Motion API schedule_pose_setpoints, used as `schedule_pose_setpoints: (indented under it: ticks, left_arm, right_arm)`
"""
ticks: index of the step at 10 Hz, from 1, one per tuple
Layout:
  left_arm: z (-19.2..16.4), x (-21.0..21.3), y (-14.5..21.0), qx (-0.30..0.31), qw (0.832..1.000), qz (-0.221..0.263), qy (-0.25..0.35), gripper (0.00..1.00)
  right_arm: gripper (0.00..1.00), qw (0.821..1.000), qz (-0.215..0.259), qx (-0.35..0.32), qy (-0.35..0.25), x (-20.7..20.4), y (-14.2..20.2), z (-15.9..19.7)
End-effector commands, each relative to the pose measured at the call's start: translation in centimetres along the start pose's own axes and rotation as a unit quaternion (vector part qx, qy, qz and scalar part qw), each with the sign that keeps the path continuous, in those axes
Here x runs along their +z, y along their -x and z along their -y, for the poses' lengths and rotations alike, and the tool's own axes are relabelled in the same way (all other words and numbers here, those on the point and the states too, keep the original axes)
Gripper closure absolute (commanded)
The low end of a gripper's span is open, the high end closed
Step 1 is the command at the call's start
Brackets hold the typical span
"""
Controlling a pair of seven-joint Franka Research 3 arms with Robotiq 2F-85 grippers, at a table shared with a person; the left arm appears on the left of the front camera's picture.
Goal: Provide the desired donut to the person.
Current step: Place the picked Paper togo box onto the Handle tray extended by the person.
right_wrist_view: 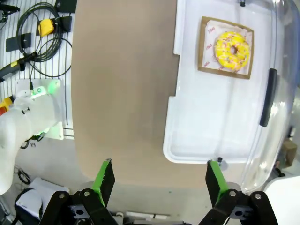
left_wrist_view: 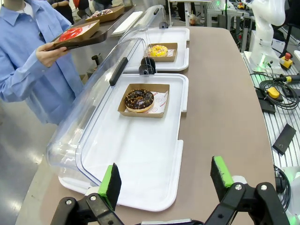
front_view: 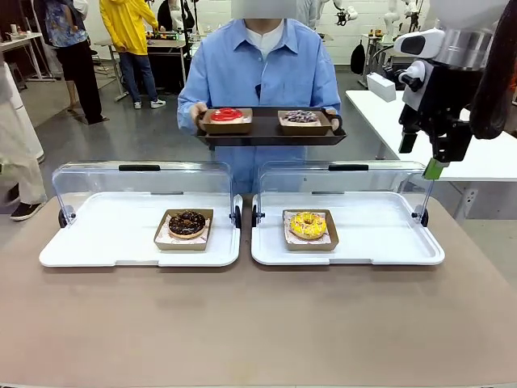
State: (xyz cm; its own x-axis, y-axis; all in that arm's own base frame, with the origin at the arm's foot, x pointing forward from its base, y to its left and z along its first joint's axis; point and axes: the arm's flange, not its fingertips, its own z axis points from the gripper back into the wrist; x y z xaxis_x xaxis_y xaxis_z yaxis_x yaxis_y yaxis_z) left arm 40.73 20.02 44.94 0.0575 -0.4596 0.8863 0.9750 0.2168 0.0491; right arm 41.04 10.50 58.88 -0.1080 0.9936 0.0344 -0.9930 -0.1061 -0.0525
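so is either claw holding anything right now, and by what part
Nothing is held. The left claw and the right claw are both open and empty; the chocolate donut and yellow donut sit untouched in their trays.

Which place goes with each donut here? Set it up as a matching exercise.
Things:
1. chocolate donut
2. yellow donut
3. red donut
4. purple-sprinkled donut

Places:
A. person's dark tray, picture right
B. white tray on the robot's left
C. person's dark tray, picture left
D. white tray on the robot's right

Pairs: 1-B, 2-D, 3-C, 4-A
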Motion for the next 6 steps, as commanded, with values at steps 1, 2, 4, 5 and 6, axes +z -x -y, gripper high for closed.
schedule_pose_setpoints:
  ticks: [1, 2, 4, 5, 6]
  left_arm:
    - [0.14, 0.14, -0.09, -0.002, 1.000, 0.003, -0.002, 0.00]
    - [0.14, 0.14, -0.09, -0.002, 1.000, 0.003, -0.002, 0.00]
    - [0.14, 0.14, -0.09, -0.002, 1.000, 0.003, -0.002, 0.00]
    - [0.14, 0.14, -0.09, -0.002, 1.000, 0.003, -0.002, 0.00]
    - [0.14, 0.14, -0.09, -0.002, 1.000, 0.003, -0.002, 0.00]
  right_arm:
    - [0.00, 1.000, -0.003, -0.001, 0.000, 0.17, -0.06, 0.32]
    - [0.00, 1.000, -0.003, -0.001, 0.000, 0.17, -0.06, 0.32]
    - [0.00, 1.000, -0.003, -0.001, 0.000, 0.17, -0.06, 0.32]
    - [0.00, 1.000, -0.003, -0.001, 0.000, 0.17, -0.06, 0.32]
    - [0.00, 1.000, -0.003, -0.001, 0.000, 0.17, -0.06, 0.32]
